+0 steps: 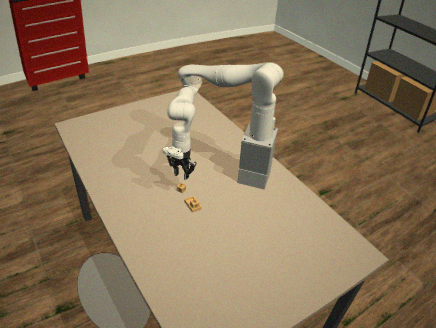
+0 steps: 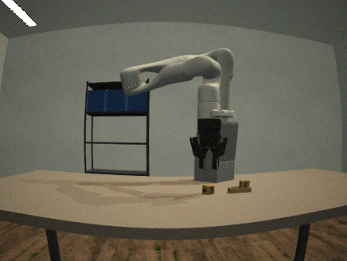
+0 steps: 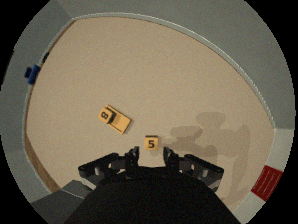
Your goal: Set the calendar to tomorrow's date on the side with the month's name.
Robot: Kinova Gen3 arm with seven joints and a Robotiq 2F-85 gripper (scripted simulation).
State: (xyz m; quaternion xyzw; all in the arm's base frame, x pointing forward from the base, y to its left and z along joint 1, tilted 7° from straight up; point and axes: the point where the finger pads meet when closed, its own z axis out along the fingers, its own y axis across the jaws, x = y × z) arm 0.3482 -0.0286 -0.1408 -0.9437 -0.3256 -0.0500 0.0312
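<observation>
A small wooden tray (image 1: 188,204) lies flat on the table, with one number cube (image 2: 243,183) standing in its far end. It also shows in the wrist view (image 3: 115,119). The second cube (image 1: 181,187) stands alone on the table a short way from the tray. Its top shows a 5 in the wrist view (image 3: 152,143), and its side facing the exterior camera (image 2: 208,189) seems to show a 3. My gripper (image 2: 208,164) hangs straight above this loose cube, clear of it, with the fingers partly open and nothing between them.
The arm's grey base block (image 1: 256,159) stands on the table behind the tray. A red drawer cabinet (image 1: 49,39) and a black shelf rack (image 1: 400,60) stand on the floor away from the table. A round stool (image 1: 111,290) is at the table's near edge.
</observation>
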